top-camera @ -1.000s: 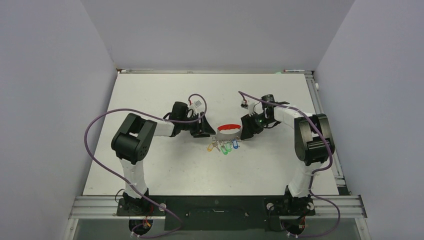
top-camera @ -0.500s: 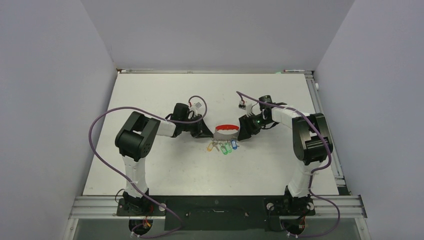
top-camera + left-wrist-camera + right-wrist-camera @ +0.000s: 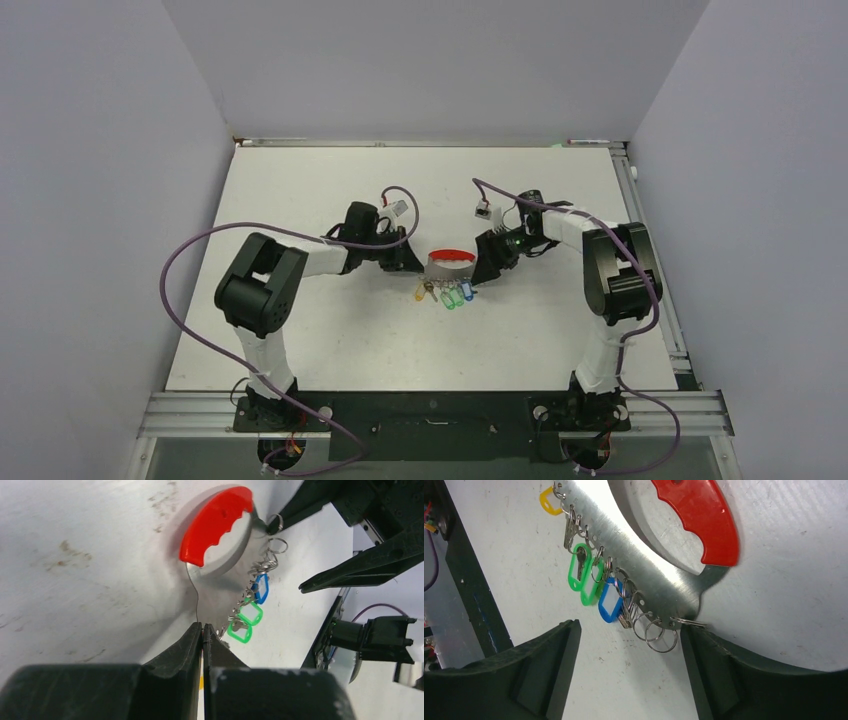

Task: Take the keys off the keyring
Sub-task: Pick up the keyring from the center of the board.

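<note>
Plain white table (image 3: 330, 330) boxed in by grey walls, nothing else going on; the big change is on the left, where the left gripper (image 3: 202, 630) has just snapped shut and now pinches the thin metal edge of the keyring (image 3: 452, 262), at the end away from its red handle (image 3: 215, 522); so the ring looks anchored, which I'd guess is the setup for pulling anything off it. The keys (image 3: 446, 295), with yellow, green and blue tags, all hang off the plate on the table, none removed yet. On the right, the right gripper (image 3: 629, 630) stands wide apart, straddling the ring's far end, holding nothing. Versus a second ago: left jaws were apart but already at the ring's left end; the metal band still shows tipped up; the right arm has crept in closer.
</note>
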`<state>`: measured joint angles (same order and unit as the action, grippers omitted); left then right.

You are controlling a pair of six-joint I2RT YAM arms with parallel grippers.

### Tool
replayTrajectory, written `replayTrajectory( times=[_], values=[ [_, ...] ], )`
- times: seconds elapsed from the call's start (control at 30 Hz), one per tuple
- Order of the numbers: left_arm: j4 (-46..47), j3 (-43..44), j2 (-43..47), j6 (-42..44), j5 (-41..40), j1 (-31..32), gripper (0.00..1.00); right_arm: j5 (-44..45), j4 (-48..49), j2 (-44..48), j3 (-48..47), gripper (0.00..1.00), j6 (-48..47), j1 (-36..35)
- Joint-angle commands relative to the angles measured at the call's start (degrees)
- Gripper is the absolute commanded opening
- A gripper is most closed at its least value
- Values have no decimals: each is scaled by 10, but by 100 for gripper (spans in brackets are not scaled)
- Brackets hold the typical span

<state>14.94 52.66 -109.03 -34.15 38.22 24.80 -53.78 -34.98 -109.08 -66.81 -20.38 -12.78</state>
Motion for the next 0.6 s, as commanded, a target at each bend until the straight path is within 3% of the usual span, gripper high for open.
replayTrajectory(
  times=[0.0,0.13,0.33,0.57],
  values=[
    [-114,67,46,144,-6,19,0,-29,-70,-23,-52,79,-102,7],
    [-176,86,59,218,-24,20,0,-51,-106,-33,-105,89,-180,7],
    [-223,109,73,314,-42,22,0,-64,-135,-68,-179,93,-254,10],
    [-173,71,117,395,-54,24,0,-76,-53,-88,-206,92,-212,-3]
  ],
)
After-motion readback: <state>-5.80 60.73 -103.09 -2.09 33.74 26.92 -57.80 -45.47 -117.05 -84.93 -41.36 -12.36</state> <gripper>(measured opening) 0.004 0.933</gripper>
